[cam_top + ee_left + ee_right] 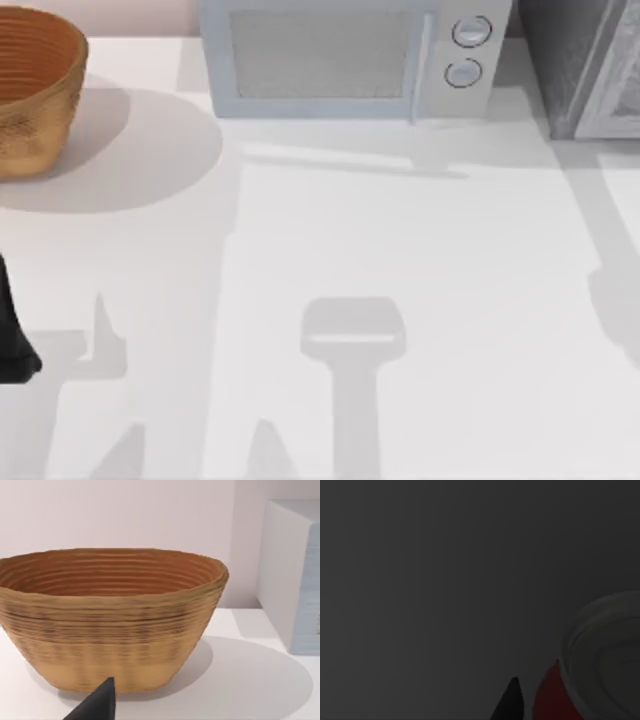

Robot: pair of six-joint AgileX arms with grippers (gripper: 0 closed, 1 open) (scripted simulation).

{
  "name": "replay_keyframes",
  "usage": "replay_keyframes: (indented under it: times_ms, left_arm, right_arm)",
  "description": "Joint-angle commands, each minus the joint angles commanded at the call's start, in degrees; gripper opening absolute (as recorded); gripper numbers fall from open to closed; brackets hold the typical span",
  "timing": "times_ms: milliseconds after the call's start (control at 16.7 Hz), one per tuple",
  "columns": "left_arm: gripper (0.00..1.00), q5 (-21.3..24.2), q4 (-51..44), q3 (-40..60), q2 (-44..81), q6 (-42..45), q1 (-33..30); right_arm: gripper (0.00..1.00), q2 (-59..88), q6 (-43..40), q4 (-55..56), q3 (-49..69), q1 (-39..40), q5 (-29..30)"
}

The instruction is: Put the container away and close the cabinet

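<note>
At the near left edge of the white tabletop point(400, 240), a dark part of the AgileX left arm point(12, 335) stood parked. The left wrist view caught one black fingertip point(100, 702) of the left gripper in front of a woven brown basket point(112, 617); whether that gripper's jaws were spread or pressed together could not be told.

The right wrist view was dark. It showed the container point(592, 665), a red can with a silvery rimmed top, lying just beside a single black fingertip point(511, 700) of the right gripper. A narrow gap seemed to separate fingertip and can, though contact could not be ruled out in the gloom. With one finger visible, the state of the right jaws could not be told, nor whether the can sat between them or merely alongside. What the can rested on was lost in the darkness.

Farther back, the basket point(30, 90) sat upright in the far left corner of the tabletop, casting a round shadow. A pale microwave point(350, 60) with two round dials stood along the far edge, its door shut. At the far right corner rose a grey cabinet point(585, 65), its pale door panel angled outward.
</note>
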Motion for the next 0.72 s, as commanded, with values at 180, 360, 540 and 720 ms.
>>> replay_keyframes:
  times_ms: [180,360,540,720]
  left_arm:
    - [1.00,0.0,0.0,0.0,0.0,0.0,0.0]
    - [1.00,0.0,0.0,0.0,0.0,0.0,0.0]
    - [1.00,0.0,0.0,0.0,0.0,0.0,0.0]
    - [1.00,0.0,0.0,0.0,0.0,0.0,0.0]
  right_arm:
    - [0.00,1.1,0.0,-0.4,1.2,-0.1,-0.1]
    - [0.00,1.1,0.0,-0.4,1.2,-0.1,-0.1]
    - [0.23,1.1,0.0,-0.4,1.2,-0.1,-0.1]
    - [0.45,1.1,0.0,-0.4,1.2,-0.1,-0.1]
